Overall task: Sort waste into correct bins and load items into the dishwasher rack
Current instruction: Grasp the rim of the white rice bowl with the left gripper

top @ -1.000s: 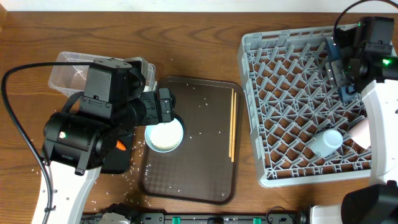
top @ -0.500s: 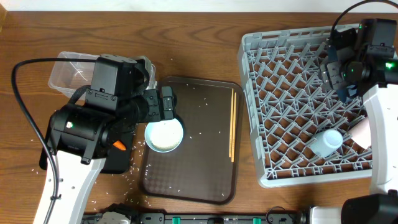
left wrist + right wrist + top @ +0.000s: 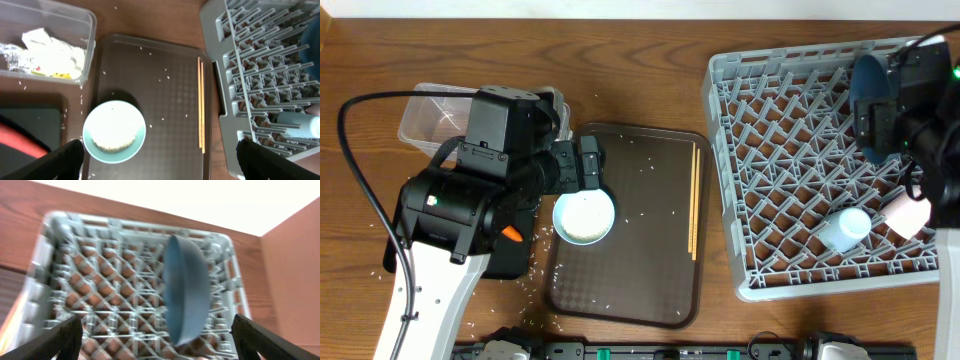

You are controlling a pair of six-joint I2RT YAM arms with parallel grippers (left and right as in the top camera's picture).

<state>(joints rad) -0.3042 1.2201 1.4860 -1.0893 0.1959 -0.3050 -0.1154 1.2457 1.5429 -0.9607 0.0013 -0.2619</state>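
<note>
Drawn back since earlier, my right claw [image 3: 157, 346], jaws apart, faces the dark blue dish [image 3: 870, 78] on edge in the rack [image 3: 790, 150], upper right; left claw [image 3: 162, 166] also apart.

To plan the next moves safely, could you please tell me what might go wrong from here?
1. The blue dish stands on edge in the rack with the right claw open, not gripping it; it might tip over.
2. The bowl holds rice; lifting it with the left claw could scatter grains over the brown tray.
</note>
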